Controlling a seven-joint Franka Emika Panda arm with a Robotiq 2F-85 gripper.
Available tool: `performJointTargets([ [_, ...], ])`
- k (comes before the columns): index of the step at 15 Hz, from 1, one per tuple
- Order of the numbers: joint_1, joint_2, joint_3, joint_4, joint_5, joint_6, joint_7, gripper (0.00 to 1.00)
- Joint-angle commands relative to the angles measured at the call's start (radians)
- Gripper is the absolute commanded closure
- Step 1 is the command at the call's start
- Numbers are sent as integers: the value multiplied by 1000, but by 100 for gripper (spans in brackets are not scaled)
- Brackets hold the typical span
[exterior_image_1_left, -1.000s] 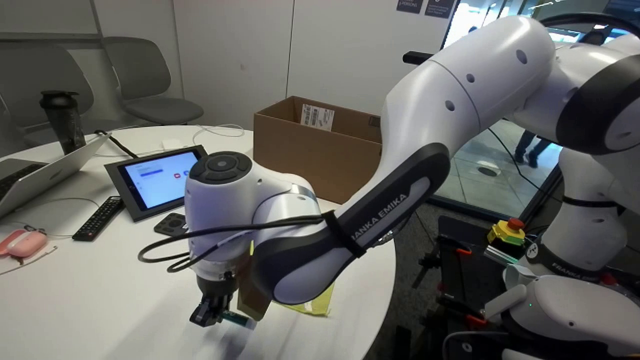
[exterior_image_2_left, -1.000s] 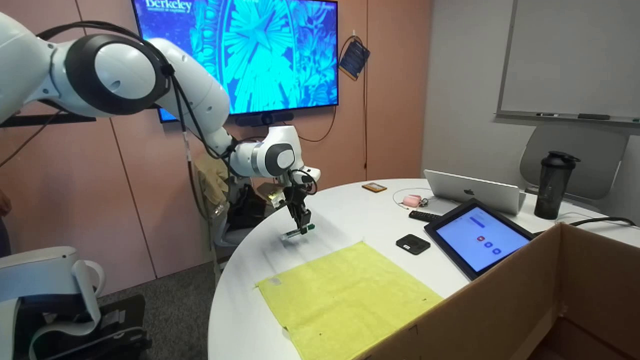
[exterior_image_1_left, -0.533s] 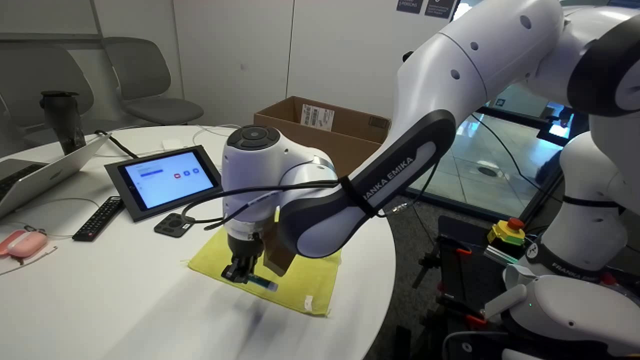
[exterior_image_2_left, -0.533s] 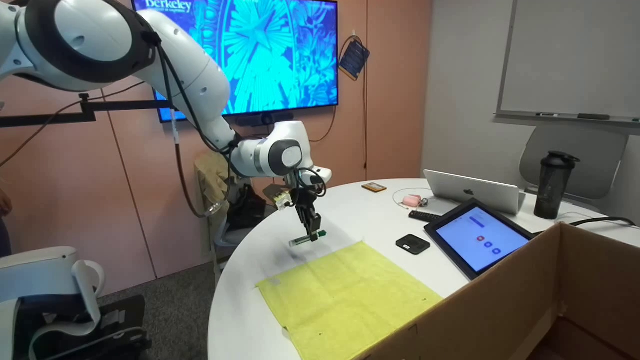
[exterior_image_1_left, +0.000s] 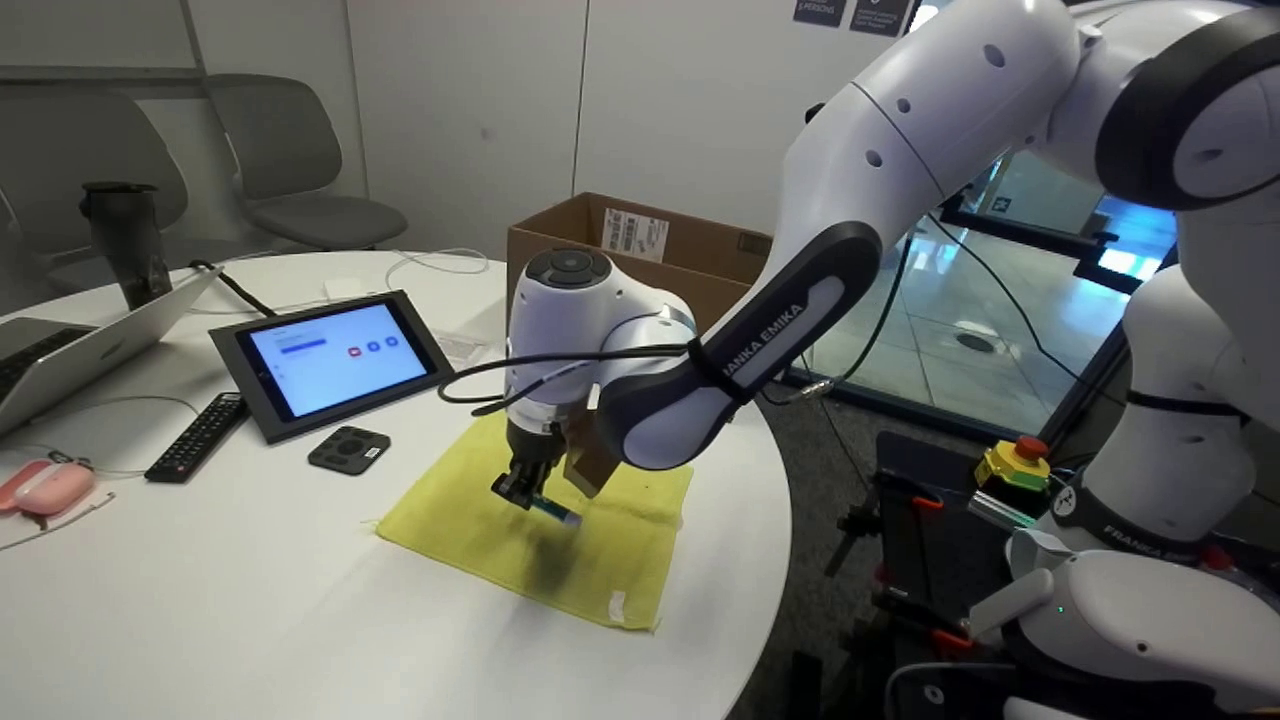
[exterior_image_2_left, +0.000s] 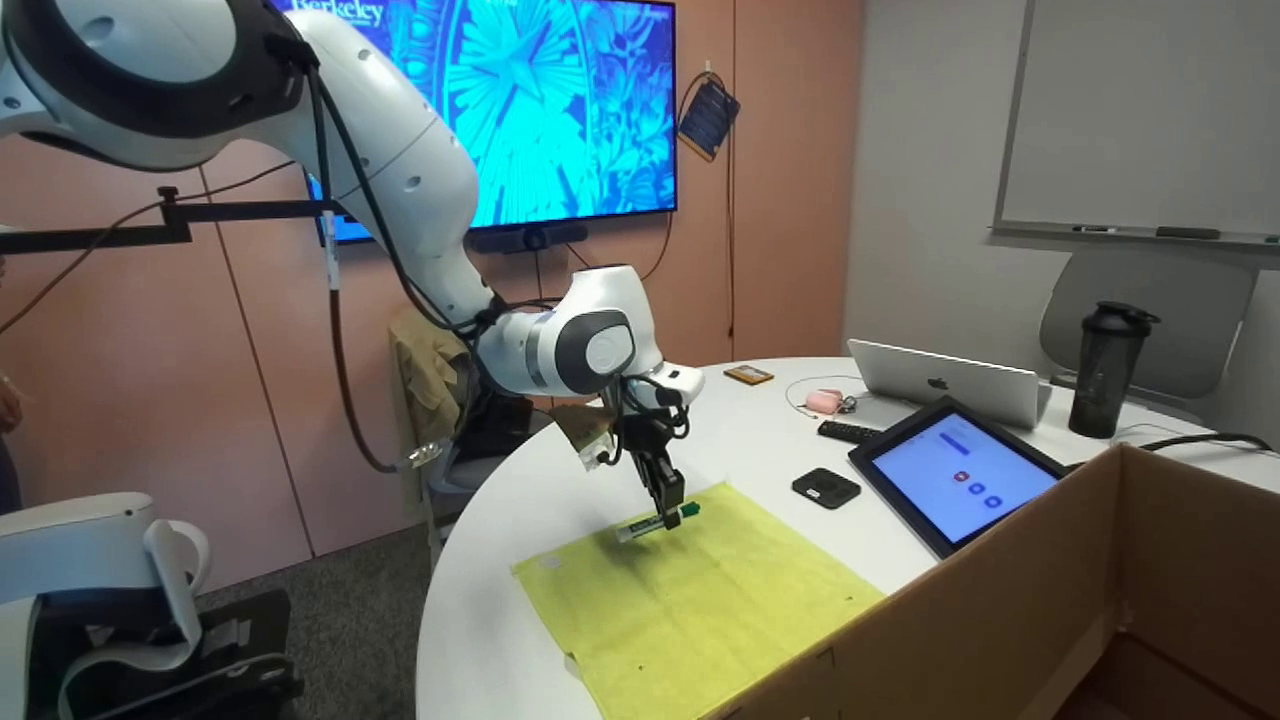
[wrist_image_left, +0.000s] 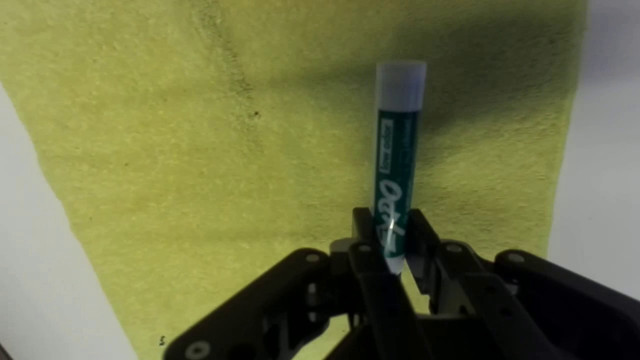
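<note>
Because the gripper (wrist_image_left: 392, 225) pinches the marker (wrist_image_left: 397, 145) beside its green cap (exterior_image_2_left: 691, 510), above the yellow cloth (wrist_image_left: 200, 175), the long free end (wrist_image_left: 401, 87) could strike first and twist it loose. The label reads "low odor", its brand name too blurred to be sure; the wall screen (exterior_image_2_left: 570, 120) says "Berkeley", the arm (exterior_image_1_left: 860, 180) "EMIKA".
</note>
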Motion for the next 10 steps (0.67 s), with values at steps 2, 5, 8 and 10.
performJointTargets([
  [2,-28,24,-36,13,-18,26,15,93],
  [5,-50,53,-39,41,-10,12,9,93],
  [8,-65,86,-37,67,-3,-1,8,92],
  [10,-72,108,-37,84,1,-7,8,91],
])
